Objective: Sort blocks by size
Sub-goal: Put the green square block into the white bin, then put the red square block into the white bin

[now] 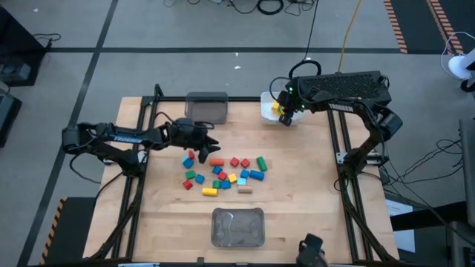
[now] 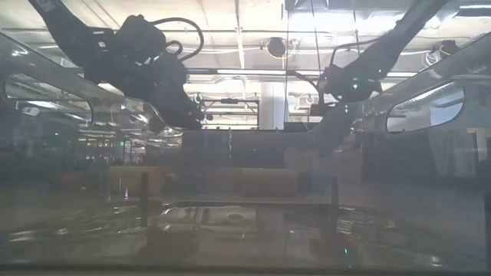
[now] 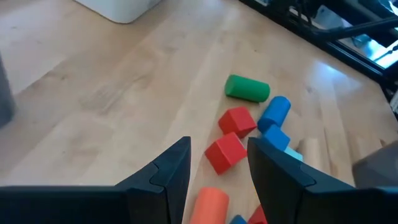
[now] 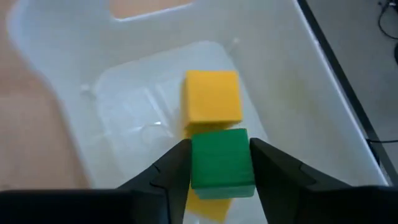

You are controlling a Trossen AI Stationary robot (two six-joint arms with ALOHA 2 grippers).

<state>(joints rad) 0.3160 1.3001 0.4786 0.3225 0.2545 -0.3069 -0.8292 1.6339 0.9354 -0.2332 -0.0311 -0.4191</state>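
Several small blocks point(image 1: 223, 174), red, blue, green, yellow, orange and tan, lie loose on the wooden table's middle. My left gripper point(image 1: 211, 144) hovers open over the cluster's far left. In the left wrist view a red cube point(image 3: 225, 152) shows between its fingers, with an orange cylinder point(image 3: 210, 202) nearer. My right gripper point(image 1: 286, 115) is over the white bin point(image 1: 269, 104) at the far right, shut on a green cube point(image 4: 222, 165). A yellow cube point(image 4: 212, 96) lies on the bin's floor. My right gripper pinches the green cube by two opposite sides point(image 4: 194, 167) between its two fingers. The fingers come from above, pointing down into the white bin. The cube sits level over the bin's floor, with yellow showing beneath it; whether it rests on anything, I cannot tell.
A grey bin point(image 1: 206, 107) stands at the table's far edge, left of the white one. A clear bin point(image 1: 237, 226) stands at the near edge. Bare wood lies between the blocks and the bins. A green cylinder point(image 3: 247, 87) and a blue cylinder point(image 3: 275, 112) lie at the cluster's right.
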